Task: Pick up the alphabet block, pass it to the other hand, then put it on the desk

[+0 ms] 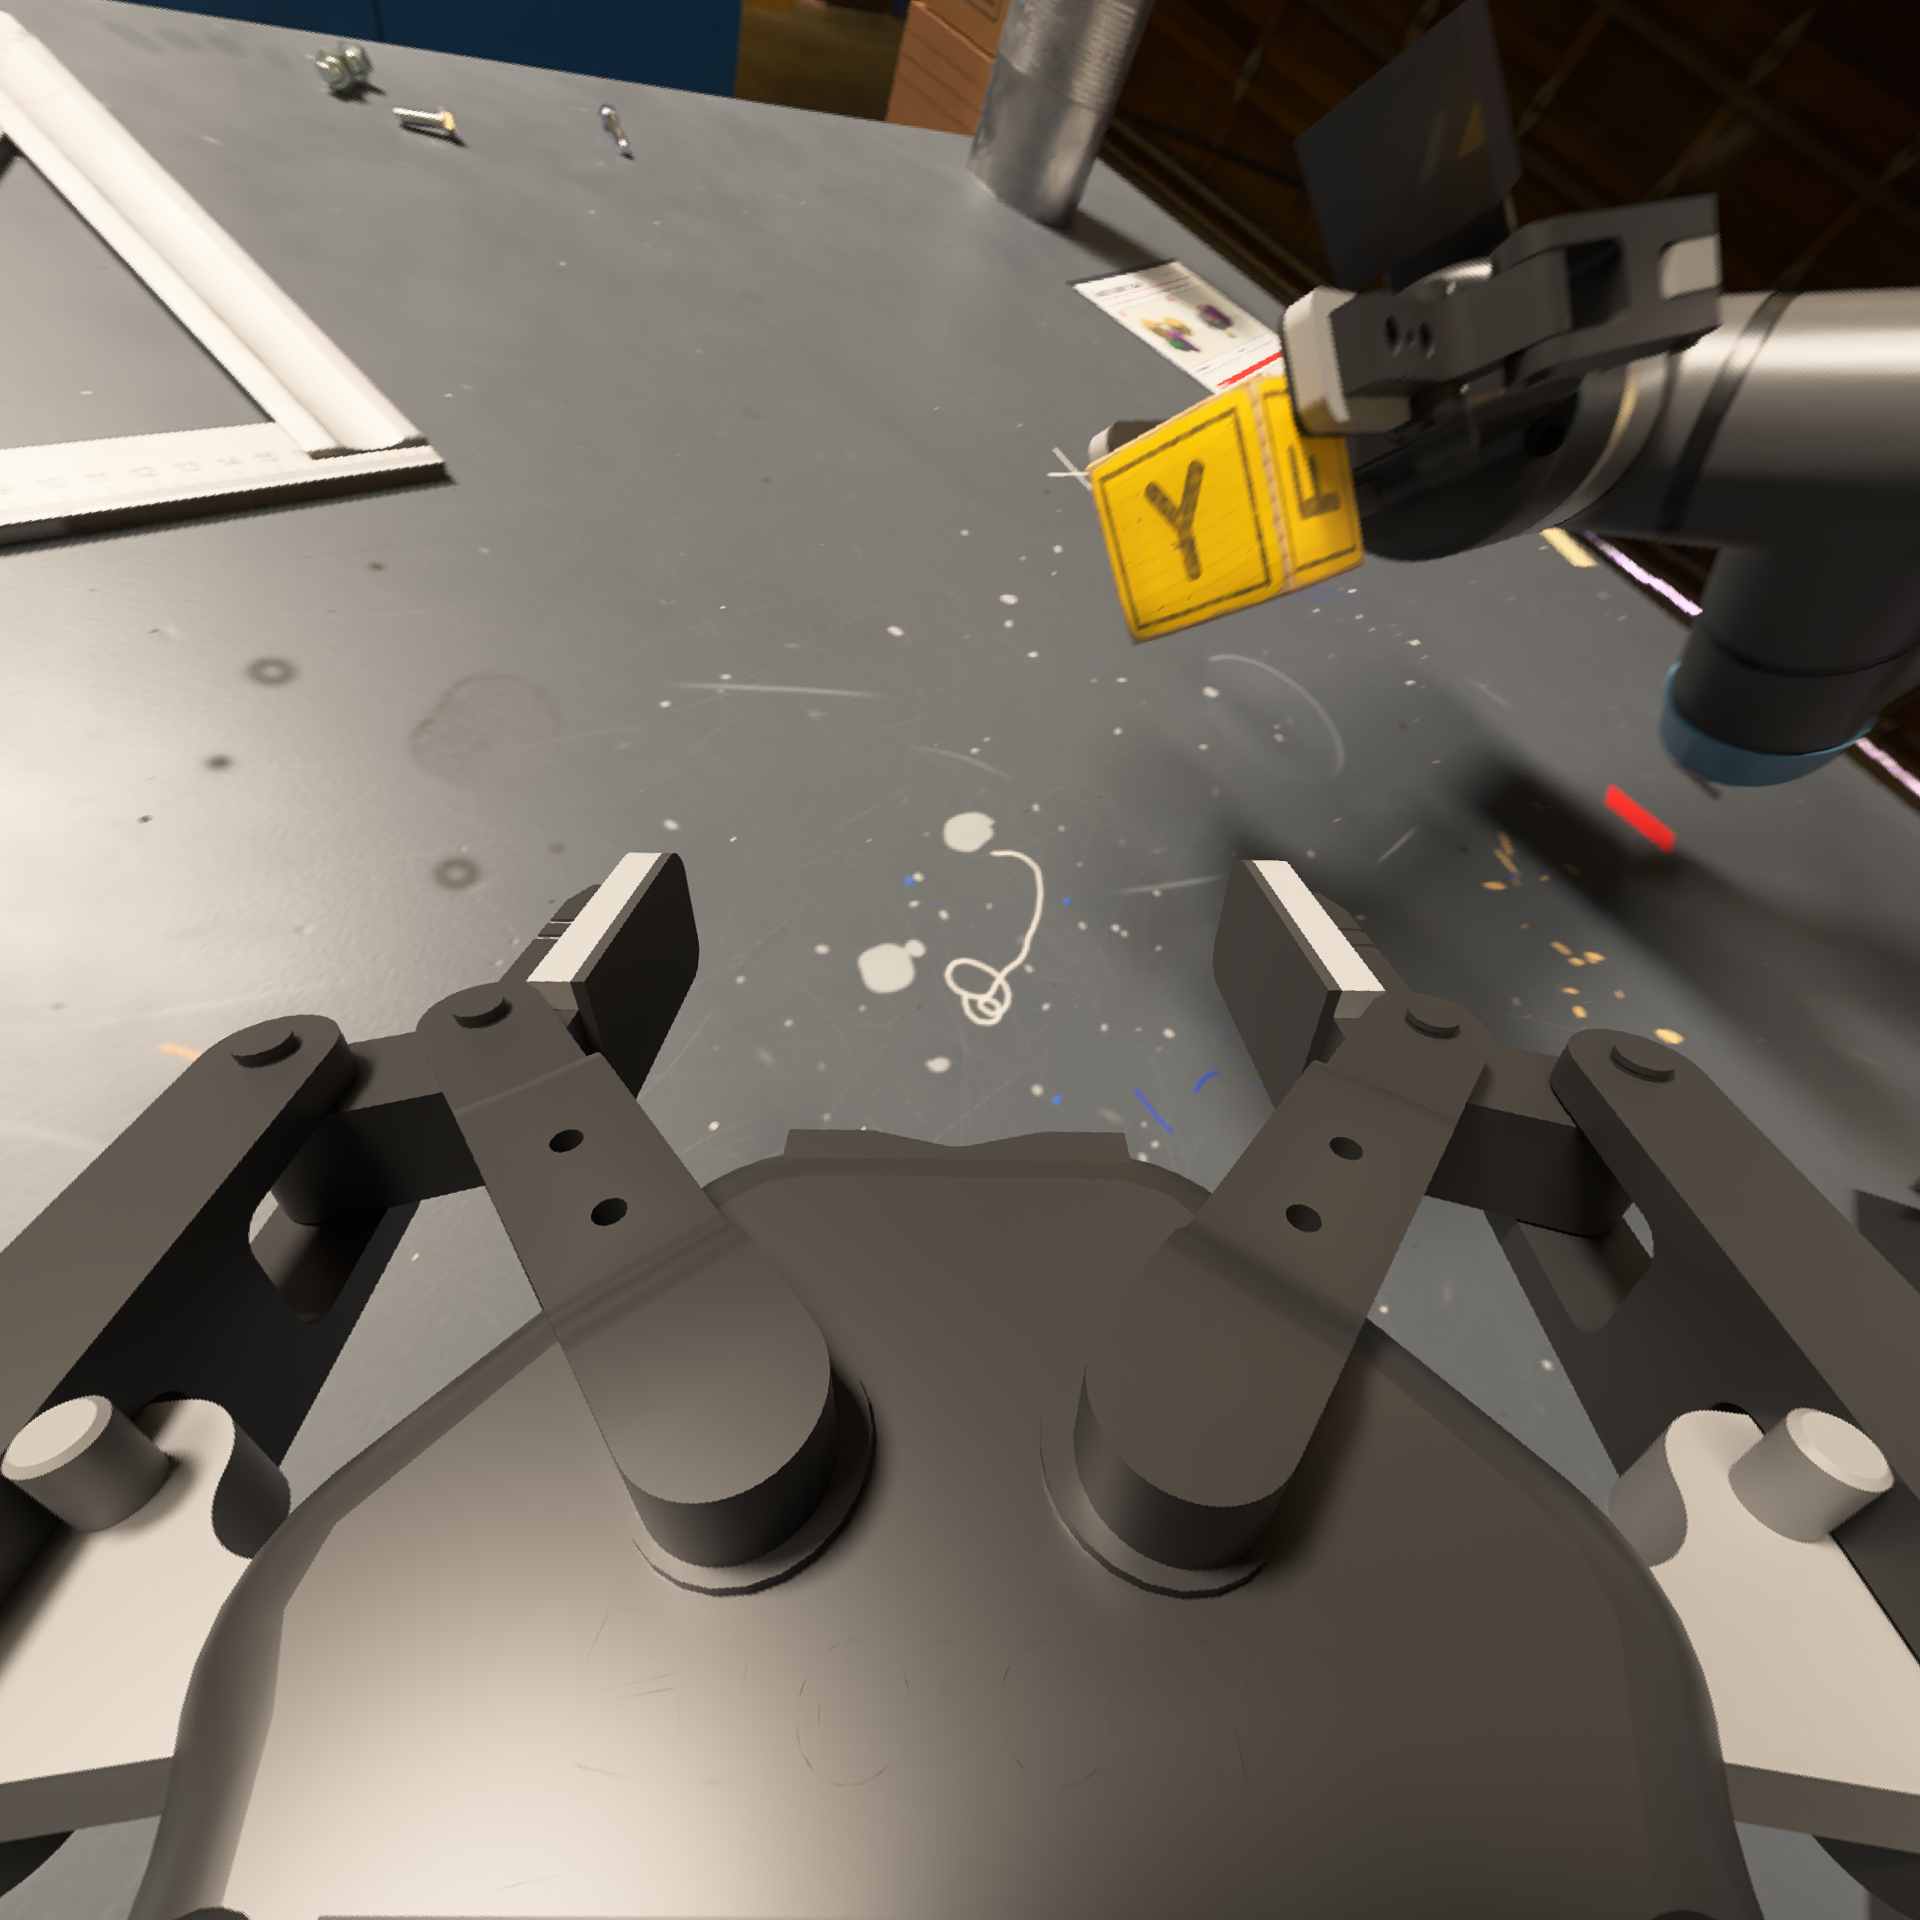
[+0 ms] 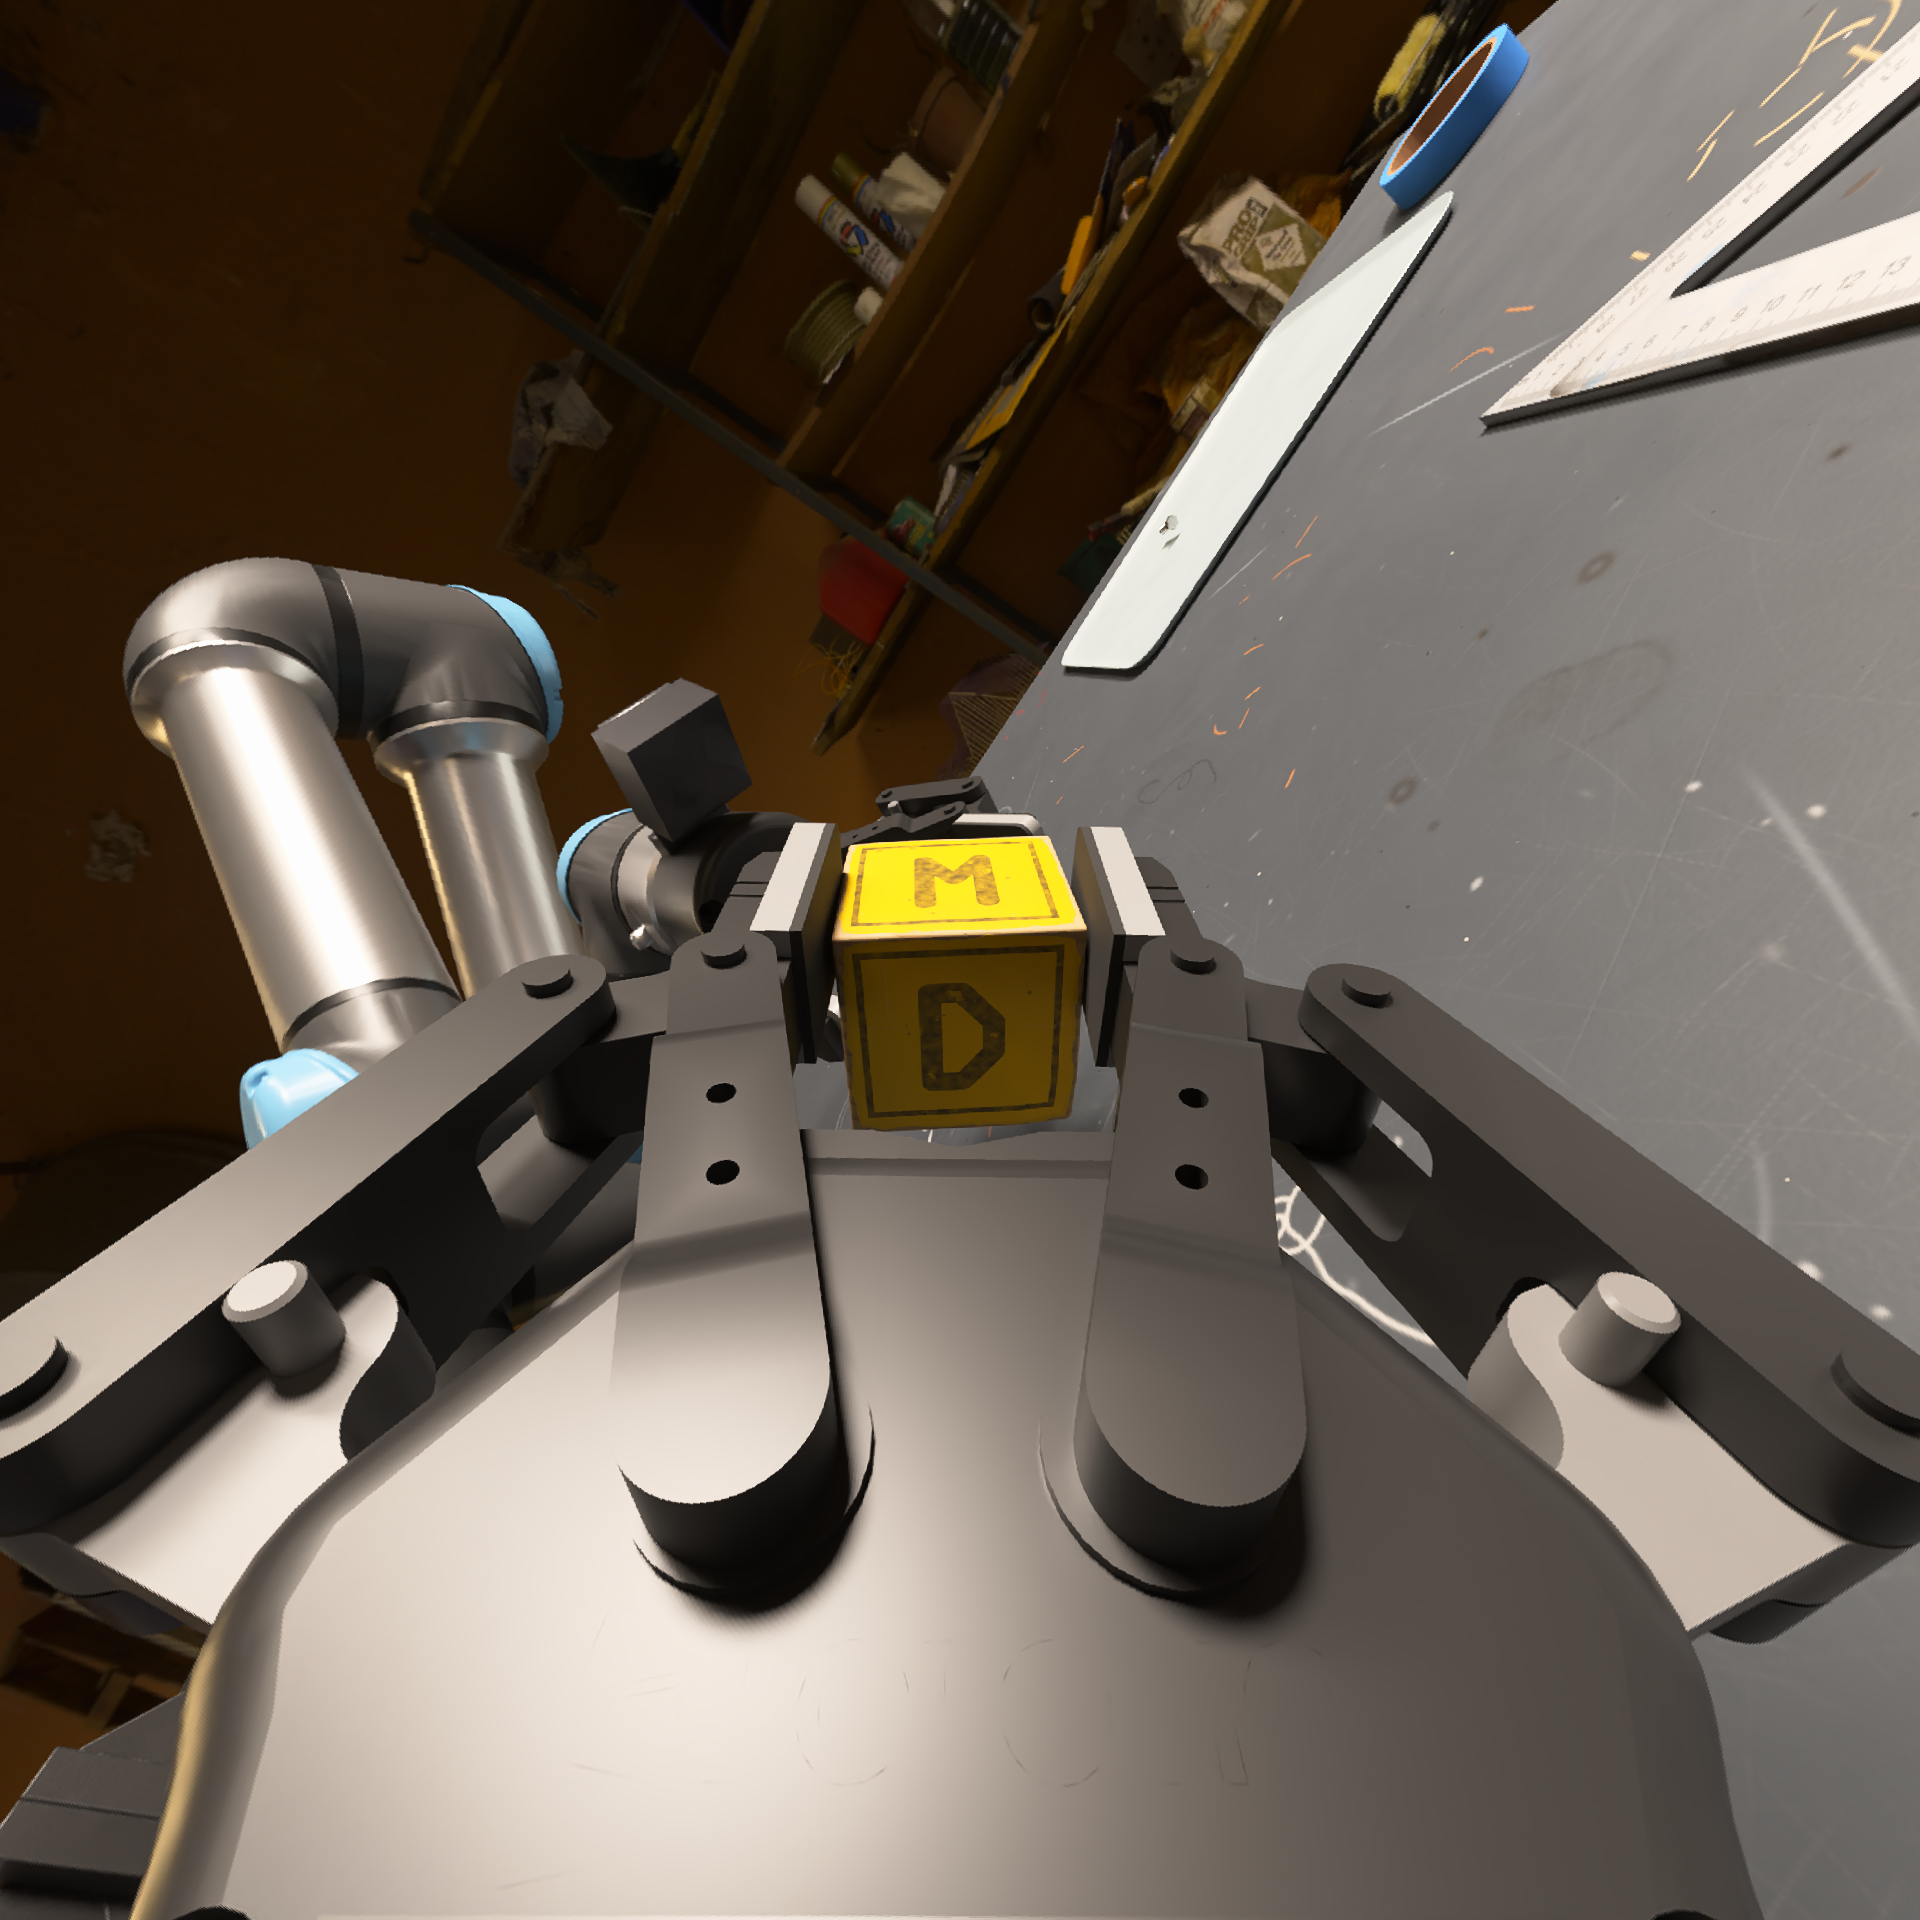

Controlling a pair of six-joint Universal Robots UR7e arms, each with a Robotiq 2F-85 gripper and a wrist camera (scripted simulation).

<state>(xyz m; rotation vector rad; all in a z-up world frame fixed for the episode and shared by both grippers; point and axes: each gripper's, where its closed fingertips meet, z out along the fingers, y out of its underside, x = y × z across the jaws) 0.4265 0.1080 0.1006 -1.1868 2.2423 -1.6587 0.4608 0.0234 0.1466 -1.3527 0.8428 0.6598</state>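
Right gripper [image 2: 956,925]: closed on the alphabet block [image 2: 961,977], one pale pad [image 2: 790,883] flat against each side face; block seated between the fingertips, clear of the desk
Right gripper, left wrist view [image 1: 1309,405]: entered from the upper right, holding the alphabet block [image 1: 1216,520] in the air above the desk [image 1: 727,468]; block tilted, one corner lowest
Left gripper [image 1: 961,925]: spread wide, nothing between the fingers; both pale pads [image 1: 597,920] faced inward over bare desk surface
Gap between grippers: block was up and to the right of the left gripper's fingertips, well apart, no contact
Alphabet block: yellow cube with dark framed letter faces, worn edges; two faces visible in each view
Desk: grey, scratched, speckled with white paint spots; a white looped scribble [image 1: 997,956] lay between the left gripper's fingers in the left wrist view
Framing square: white ruler-marked square [image 1: 208,312] lay flat at the desk's upper left
Fasteners: bolts and a nut [image 1: 343,68] were scattered near the far edge
Leaflet: printed sheet [image 1: 1174,312] lay flat behind the block
Right wrist view, other items: blue tape roll [image 2: 1455,114] and a white flat panel [image 2: 1247,436] rested on the desk [image 2: 1558,831]; left arm [image 2: 343,810] stood beyond the block
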